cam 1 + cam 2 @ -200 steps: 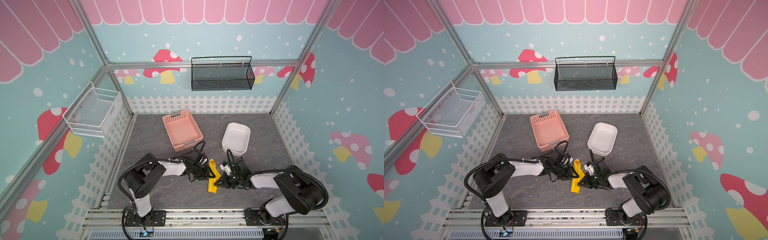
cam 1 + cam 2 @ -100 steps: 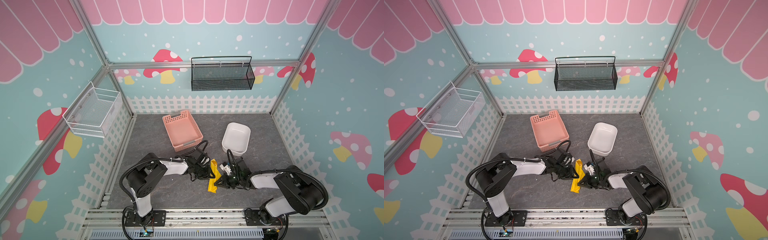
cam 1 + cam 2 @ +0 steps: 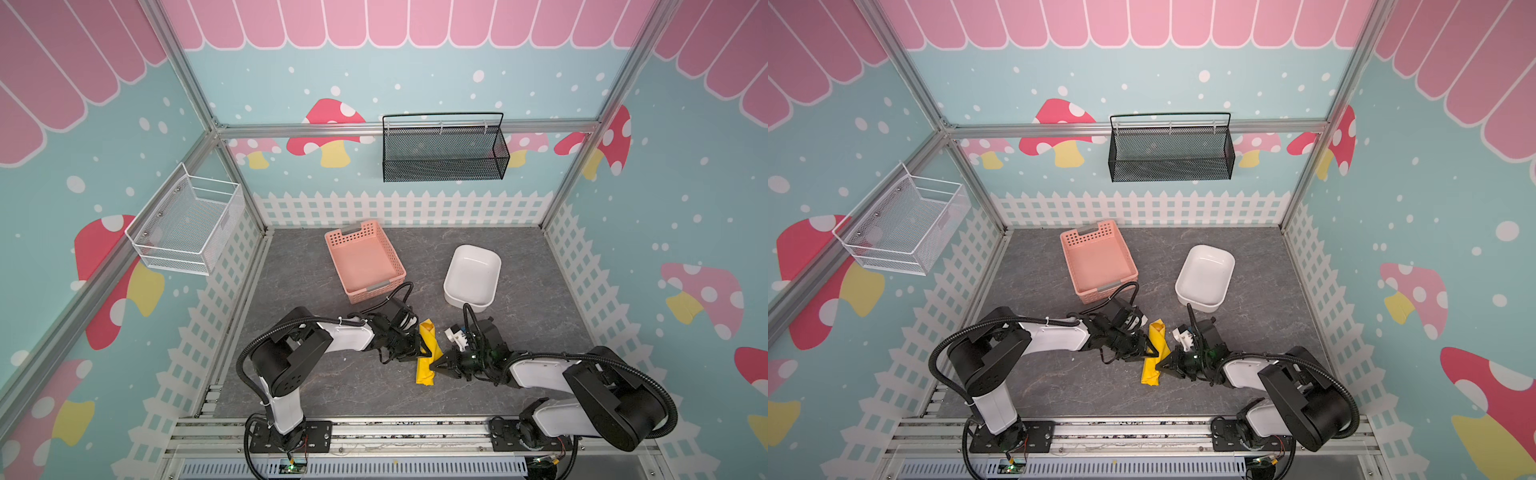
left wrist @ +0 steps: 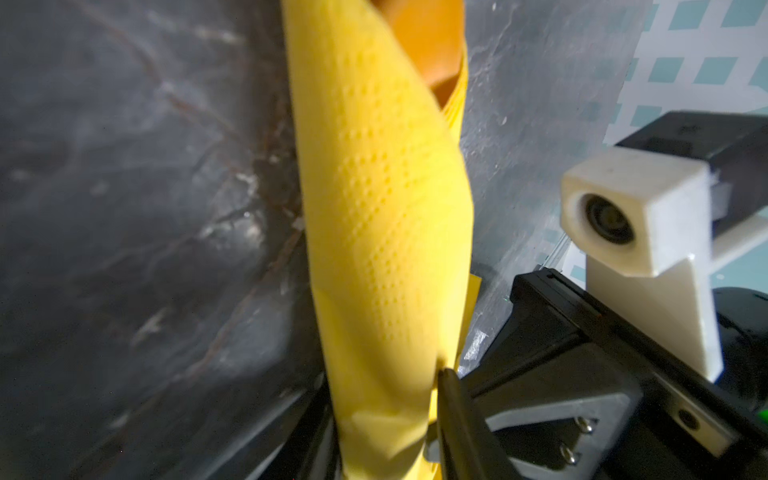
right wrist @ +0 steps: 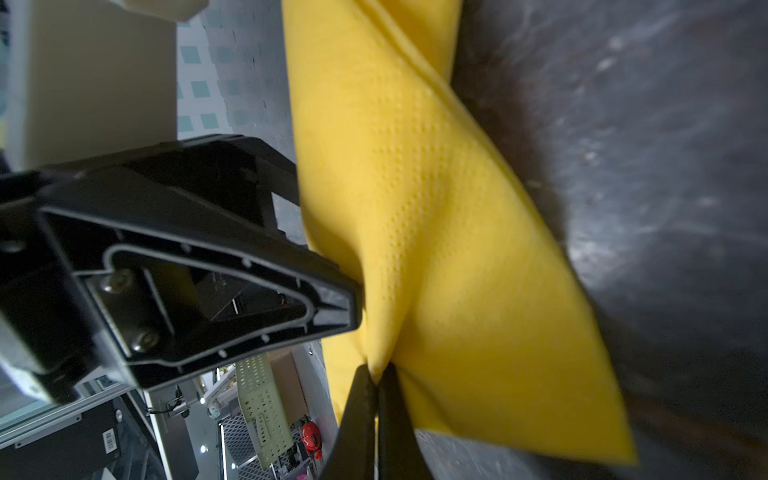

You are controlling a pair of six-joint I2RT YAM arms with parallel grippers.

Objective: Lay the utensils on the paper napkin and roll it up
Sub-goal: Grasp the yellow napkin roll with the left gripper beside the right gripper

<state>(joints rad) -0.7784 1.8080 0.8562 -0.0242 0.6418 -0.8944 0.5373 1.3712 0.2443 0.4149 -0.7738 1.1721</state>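
Observation:
The paper napkin (image 3: 426,357) (image 3: 1153,357) lies rolled into a yellow tube on the grey floor between my two arms. Something orange, the utensils (image 4: 419,37), shows inside its open far end. My left gripper (image 3: 420,348) (image 4: 384,386) reaches in from the left, with one finger on each side of the roll, part open. My right gripper (image 3: 434,365) (image 5: 376,372) comes from the right, and its fingertips pinch a pleat of the napkin (image 5: 436,208) at the roll's side. The left gripper's black finger (image 5: 208,266) presses the roll's other side.
A pink perforated basket (image 3: 374,291) stands just behind the left arm. A white tub (image 3: 494,266) sits behind the right arm. A black mesh basket (image 3: 444,166) hangs on the back wall and a white wire basket (image 3: 183,232) on the left wall.
The left wrist has held still at the roll. The napkin roll stays about where it was, but the right arm's elbow has swung further out to the right.

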